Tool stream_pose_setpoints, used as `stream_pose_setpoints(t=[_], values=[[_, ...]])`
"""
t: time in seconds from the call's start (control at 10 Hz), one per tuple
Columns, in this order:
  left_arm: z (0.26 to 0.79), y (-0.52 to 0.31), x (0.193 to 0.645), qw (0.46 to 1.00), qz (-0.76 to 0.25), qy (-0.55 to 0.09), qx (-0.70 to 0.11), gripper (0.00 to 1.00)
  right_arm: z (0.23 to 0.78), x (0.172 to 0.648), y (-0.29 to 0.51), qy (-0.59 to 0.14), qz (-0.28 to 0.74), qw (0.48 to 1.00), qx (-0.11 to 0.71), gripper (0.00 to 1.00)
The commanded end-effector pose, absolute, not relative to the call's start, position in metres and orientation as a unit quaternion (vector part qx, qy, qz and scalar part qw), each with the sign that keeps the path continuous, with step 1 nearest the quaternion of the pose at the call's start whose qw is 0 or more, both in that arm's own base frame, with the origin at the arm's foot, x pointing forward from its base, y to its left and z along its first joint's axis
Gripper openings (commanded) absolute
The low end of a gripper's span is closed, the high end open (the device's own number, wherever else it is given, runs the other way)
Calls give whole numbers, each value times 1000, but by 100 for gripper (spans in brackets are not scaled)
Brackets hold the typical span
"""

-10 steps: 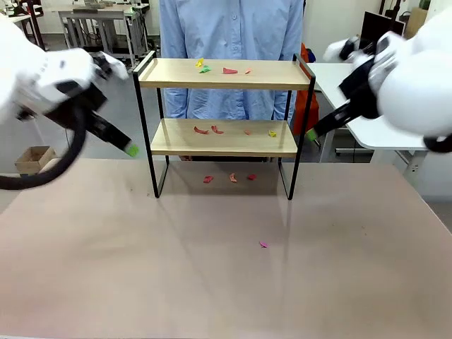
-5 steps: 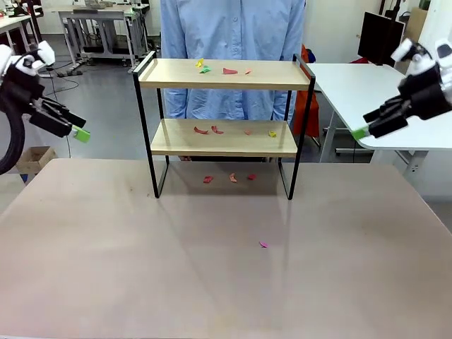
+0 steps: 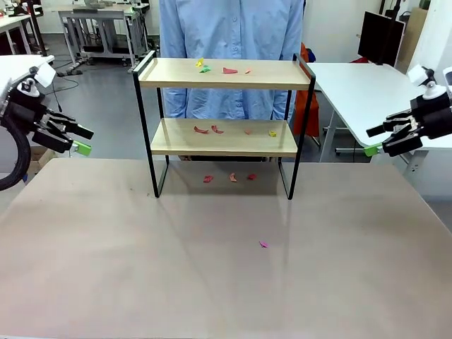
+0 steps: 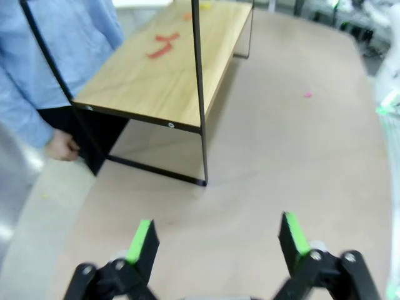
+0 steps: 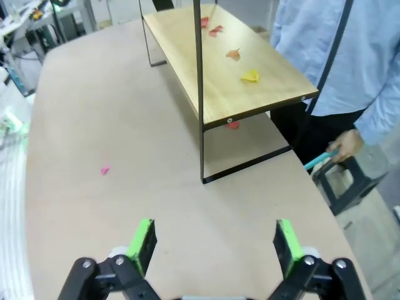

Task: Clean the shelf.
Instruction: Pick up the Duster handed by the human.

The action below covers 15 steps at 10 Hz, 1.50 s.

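We see the black, green-padded left pincer (image 3: 86,140) wide, empty | right pincer (image 3: 369,140) likewise | light-wood, two-tier, black-framed shelf (image 3: 169,71): we judge it rigid, light, tippable; grip a frame post.

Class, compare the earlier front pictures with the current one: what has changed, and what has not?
Both arms swung outward from the shelf: the left gripper toward the table's left edge, the right gripper toward its right, both open and empty. The shelf, its paper scraps and the pink scrap on the table stayed put.
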<state>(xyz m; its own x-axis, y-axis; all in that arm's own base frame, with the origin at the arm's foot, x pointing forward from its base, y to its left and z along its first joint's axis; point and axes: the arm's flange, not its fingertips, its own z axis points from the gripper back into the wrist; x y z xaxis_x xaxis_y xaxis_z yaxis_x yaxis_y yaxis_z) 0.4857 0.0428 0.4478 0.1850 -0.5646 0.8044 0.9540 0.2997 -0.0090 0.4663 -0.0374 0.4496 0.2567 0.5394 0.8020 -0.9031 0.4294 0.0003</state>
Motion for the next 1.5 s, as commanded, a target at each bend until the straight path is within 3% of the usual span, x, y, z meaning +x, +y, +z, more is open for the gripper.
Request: stream_pose_setpoints(t=[0.0, 0.3, 0.5, 0.8, 1.1, 1.4], values=[[461, 43, 479, 713, -526, -381, -265, 100, 461, 461, -36, -386, 487, 748, 233, 100], [460, 45, 482, 720, -529, -367, -258, 100, 455, 461, -31, -373, 478, 759, 239, 100], [456, 77, 581, 719, -486, -371, -331, 100, 450, 547, -60, -370, 462, 746, 306, 100], [408, 113, 649, 648, -506, -411, -394, 100, 416, 608, -100, -407, 502, 650, 400, 100], [368, 138, 654, 545, -543, -471, -432, 100, 382, 620, -125, -432, 528, 581, 444, 100], [348, 140, 643, 487, -547, -520, -440, 100, 365, 620, -137, -462, 508, 572, 447, 100]])
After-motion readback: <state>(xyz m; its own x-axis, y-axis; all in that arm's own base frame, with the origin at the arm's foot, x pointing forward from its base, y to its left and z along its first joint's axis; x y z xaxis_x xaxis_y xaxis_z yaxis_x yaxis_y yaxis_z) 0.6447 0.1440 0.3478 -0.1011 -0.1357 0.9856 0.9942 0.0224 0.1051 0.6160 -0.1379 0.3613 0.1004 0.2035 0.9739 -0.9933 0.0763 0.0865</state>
